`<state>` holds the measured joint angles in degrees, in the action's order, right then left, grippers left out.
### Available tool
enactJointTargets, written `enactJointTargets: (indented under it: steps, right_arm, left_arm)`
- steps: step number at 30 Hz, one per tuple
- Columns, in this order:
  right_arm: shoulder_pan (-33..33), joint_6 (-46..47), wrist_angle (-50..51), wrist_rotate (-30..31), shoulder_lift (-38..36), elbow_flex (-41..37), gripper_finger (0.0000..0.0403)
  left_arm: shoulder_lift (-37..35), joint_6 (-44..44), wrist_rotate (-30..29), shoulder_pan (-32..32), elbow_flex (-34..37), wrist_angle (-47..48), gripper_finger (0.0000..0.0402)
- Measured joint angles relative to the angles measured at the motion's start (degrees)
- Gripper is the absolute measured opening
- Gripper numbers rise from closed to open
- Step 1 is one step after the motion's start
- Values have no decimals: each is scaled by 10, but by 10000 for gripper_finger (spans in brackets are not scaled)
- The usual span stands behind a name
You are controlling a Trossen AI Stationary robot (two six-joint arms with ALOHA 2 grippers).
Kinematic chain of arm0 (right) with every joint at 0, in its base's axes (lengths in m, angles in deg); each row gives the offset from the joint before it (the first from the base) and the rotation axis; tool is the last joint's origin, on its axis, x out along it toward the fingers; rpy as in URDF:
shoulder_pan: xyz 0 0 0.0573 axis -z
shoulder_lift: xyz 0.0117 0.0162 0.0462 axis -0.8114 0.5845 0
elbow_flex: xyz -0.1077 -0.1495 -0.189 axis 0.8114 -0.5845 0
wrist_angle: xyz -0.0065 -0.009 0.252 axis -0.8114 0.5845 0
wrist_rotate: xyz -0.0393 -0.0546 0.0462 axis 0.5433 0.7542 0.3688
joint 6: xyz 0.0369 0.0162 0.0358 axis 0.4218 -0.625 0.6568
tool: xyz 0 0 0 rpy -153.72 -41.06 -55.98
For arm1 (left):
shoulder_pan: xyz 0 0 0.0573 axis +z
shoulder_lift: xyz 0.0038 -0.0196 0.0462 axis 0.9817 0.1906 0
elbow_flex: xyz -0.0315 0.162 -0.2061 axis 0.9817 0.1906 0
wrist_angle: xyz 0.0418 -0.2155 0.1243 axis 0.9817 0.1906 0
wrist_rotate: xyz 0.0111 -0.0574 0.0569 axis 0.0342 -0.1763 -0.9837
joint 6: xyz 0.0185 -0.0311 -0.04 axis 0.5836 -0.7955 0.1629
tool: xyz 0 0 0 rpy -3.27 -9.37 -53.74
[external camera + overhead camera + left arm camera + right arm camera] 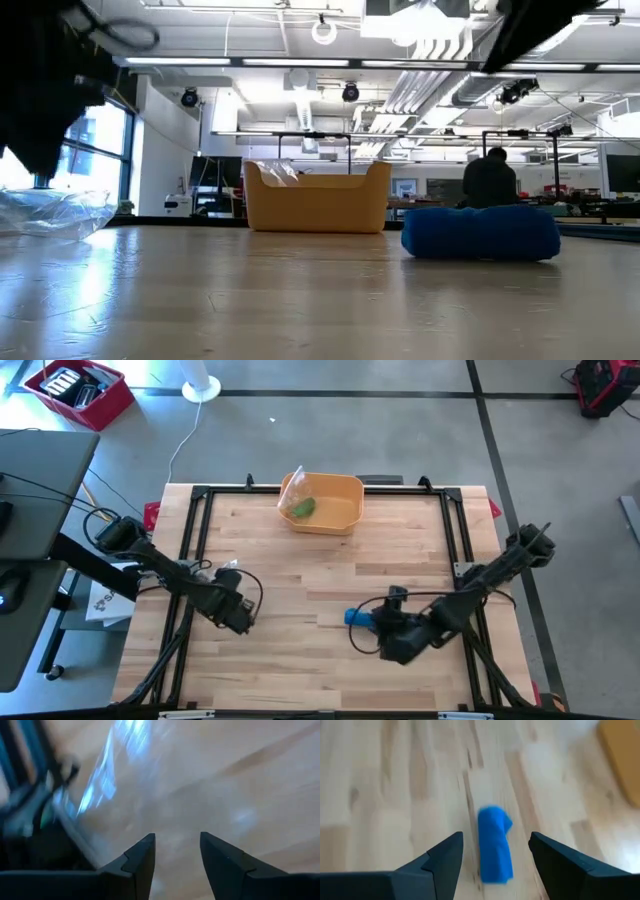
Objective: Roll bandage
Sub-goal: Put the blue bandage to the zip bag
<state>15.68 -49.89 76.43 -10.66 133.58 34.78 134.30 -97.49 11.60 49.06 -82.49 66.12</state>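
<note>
**Blue bandage on the boards**

The bandage (495,845) before me is bright blue, a short soft roll lying flat on its side on the wooden table (300,570), right of centre, well apart from the yellow bin (325,502).

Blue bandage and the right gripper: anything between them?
Nothing. In the right wrist view only bare wood separates the blue bandage from the right gripper, its jaws open.

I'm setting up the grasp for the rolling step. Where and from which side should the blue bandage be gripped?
Grip the blue bandage across its narrow middle, from above. It lies flat on the table as an elongated bundle, in line with the open right gripper, so the fingers would probably close on its long sides.
</note>
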Motion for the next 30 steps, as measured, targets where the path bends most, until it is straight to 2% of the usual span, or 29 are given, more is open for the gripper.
enactJointTargets:
  steps: [2, 4, 7, 9, 11, 17, 21, 26, 30]
  right_arm:
    - [-19, 0, -11, 28, -4, 0, 226]
    - [-34, 0, -18, 45, -3, 0, 226]
    - [-40, 0, -18, 51, 6, 0, 226]
    - [-39, 0, -18, 53, 12, 0, 226]
    - [-38, 0, -18, 51, 14, 0, 226]
    - [-37, 4, -25, 48, 14, 0, 226]
    - [-29, 4, -27, 47, 18, 0, 226]
    - [-19, 5, -29, 45, 18, 0, 226]
    - [-19, 18, -33, 45, 18, 0, 226]
  left_arm:
    - [0, 12, 35, 18, 37, -41, 133]
    - [0, 32, 21, 31, 72, -119, 121]
    - [-2, 104, -69, 53, 88, -340, 107]
    - [-3, 211, -124, 59, 81, -503, 100]
    - [-6, 313, -138, 66, 65, -587, 94]
    - [-20, 565, -140, 70, 11, -578, 86]
    - [-7, 756, -128, 61, 12, -652, 86]
    - [64, 1050, -91, 47, 11, -767, 94]
    - [138, 1186, -141, 44, -6, -790, 119]
